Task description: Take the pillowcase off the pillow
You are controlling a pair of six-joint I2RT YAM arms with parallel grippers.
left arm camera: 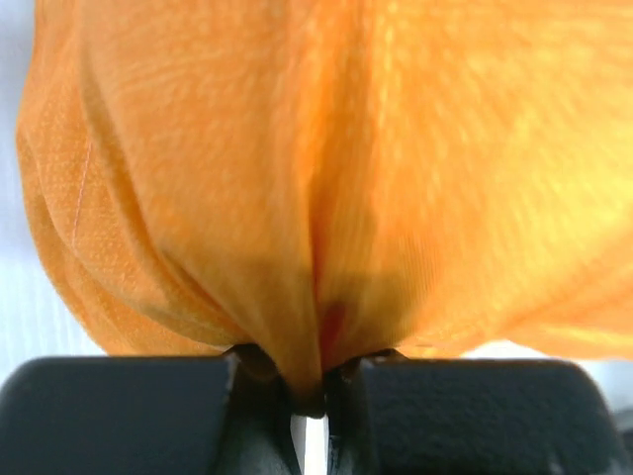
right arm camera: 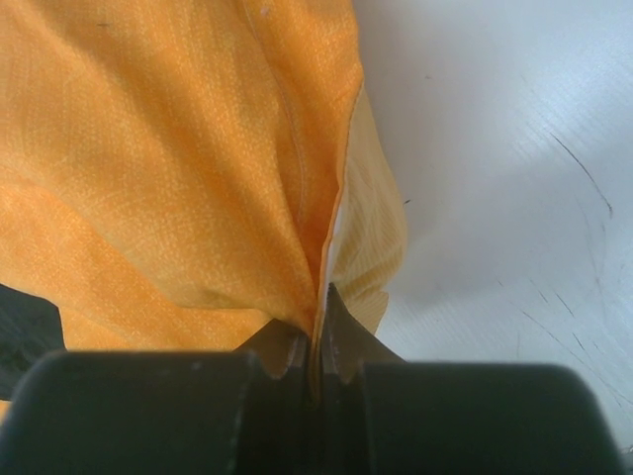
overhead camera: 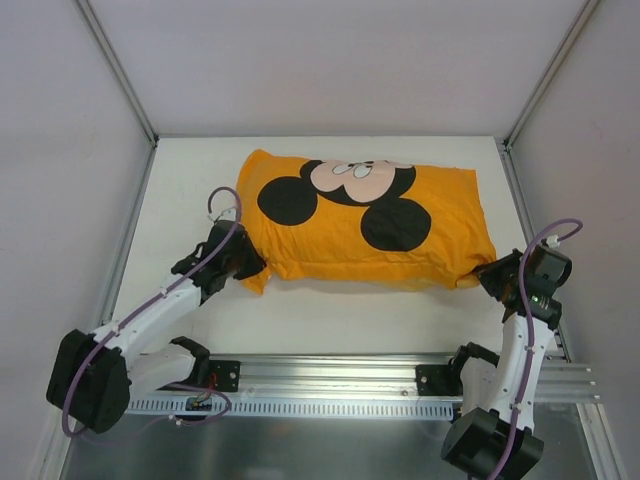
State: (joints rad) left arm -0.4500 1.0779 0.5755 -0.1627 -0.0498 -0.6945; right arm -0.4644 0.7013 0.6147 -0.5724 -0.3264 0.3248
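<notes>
Pillowcase [overhead camera: 370, 225], plump, pillow hidden inside, lies across middle of table [overhead camera: 340, 320]. Left gripper [left arm camera: 312, 401], table's left side, clamped on orange fold. Right gripper [right arm camera: 315, 361], table's right side, pinching seam edge. Step: grips set. Next, likely: lift and shake pillow out; open end unclear.

Counted: one pillowcase [overhead camera: 360, 215] between two grippers, the left gripper [overhead camera: 249, 269] and right gripper [overhead camera: 484, 273]; one table [overhead camera: 330, 318] beneath them.

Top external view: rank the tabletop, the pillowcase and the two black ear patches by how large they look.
Largest: tabletop
Then: pillowcase
Smallest: left ear patch and right ear patch, too alike to rank.
</notes>
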